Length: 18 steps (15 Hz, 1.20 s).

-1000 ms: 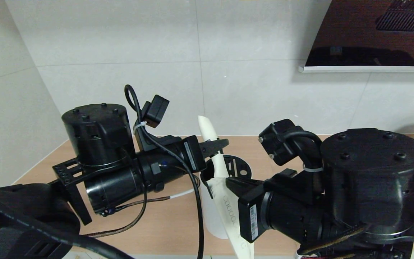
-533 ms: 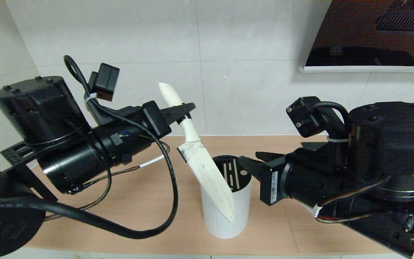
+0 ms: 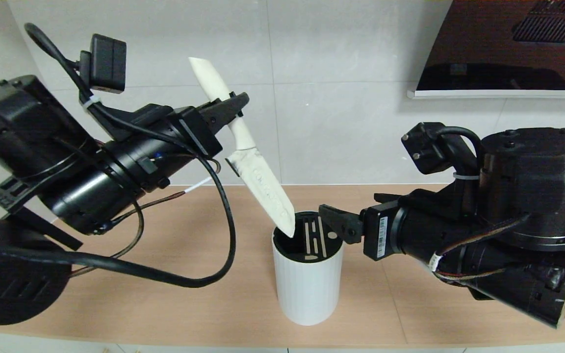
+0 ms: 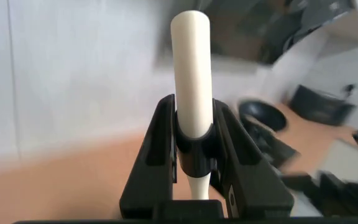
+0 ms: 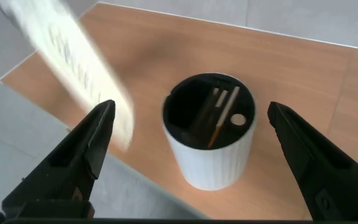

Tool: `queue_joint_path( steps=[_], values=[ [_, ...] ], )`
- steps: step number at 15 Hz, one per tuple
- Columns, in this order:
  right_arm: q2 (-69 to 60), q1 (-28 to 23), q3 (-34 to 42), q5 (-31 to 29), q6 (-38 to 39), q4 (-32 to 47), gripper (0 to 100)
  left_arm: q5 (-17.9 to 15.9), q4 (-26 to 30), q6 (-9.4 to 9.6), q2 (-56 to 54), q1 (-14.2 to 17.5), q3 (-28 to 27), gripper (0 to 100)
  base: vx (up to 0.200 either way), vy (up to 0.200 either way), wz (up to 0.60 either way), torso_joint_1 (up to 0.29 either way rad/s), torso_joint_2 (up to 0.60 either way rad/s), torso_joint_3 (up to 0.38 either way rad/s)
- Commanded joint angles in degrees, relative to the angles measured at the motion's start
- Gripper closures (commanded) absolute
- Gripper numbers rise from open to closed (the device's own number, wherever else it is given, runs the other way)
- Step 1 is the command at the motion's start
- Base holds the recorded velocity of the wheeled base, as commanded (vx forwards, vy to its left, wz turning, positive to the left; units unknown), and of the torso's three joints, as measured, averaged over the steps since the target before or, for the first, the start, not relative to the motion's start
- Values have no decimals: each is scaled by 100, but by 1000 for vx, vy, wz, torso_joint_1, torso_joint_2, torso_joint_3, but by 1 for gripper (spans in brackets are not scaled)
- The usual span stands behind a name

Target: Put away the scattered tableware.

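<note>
While left pincer clamps the knife, tip at holder rim | right pincer gapes beside it | counter beneath

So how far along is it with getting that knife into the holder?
Done: the left pincer grips the white knife by its handle, off the counter. In hand: the blade tip hangs at the white holder's black top, not in a slot. The right pincer is open beside it. Left: slot the blade, let go.
</note>
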Motion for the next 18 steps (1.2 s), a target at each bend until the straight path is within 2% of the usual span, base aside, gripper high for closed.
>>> queue_joint_path(
  steps=[1, 2, 3, 4, 6, 8, 9, 11, 13, 17, 18],
  values=[
    [39, -12, 11, -4, -1, -3, 0, -10, -531, 420, 764, 4, 63, 100, 0, 0, 0, 0, 0, 0],
    [83, -21, 11, -4, -1, -3, 0, -1, -645, 684, 931, -22, 99, 100, 0, 0, 0, 0, 0, 0],
    [100, -39, 11, -4, -1, -3, 0, -1, -689, 816, 984, -22, 125, 100, 0, 0, 0, 0, 0, 0],
    [118, -100, 11, -4, -1, -3, 0, -1, -804, 1088, 1045, -31, 213, 100, 0, 0, 0, 0, 0, 0],
    [109, -109, 11, -4, -1, -3, 0, -1, -848, 1115, 992, -119, 274, 100, 0, 0, 0, 0, 0, 0],
    [100, -109, 20, -4, -1, -3, 0, -1, -856, 1396, 1001, -365, 520, 100, 0, 0, 0, 0, 0, 0],
    [100, -109, 11, -4, -1, -3, 0, 8, -865, 1458, 1036, -488, 591, 100, 0, 0, 0, 0, 0, 0],
    [100, -109, 11, -4, -1, -3, 0, 16, -927, 1466, 1124, -576, 626, 100, 0, 0, 0, 0, 0, 0],
    [91, -109, 20, -4, -1, -3, 0, 25, -1322, 1466, 1335, -567, 617, 100, 0, 0, 0, 0, 0, 0],
    [91, -109, 20, -4, -1, -3, 0, 69, -1375, 1475, 1476, -567, 652, 100, 0, 0, 0, 0, 0, 0],
    [91, -109, 20, -4, -1, -3, 0, 69, -1375, 1528, 1555, -567, 652, 100, 0, 0, 0, 0, 0, 0]
  ],
)
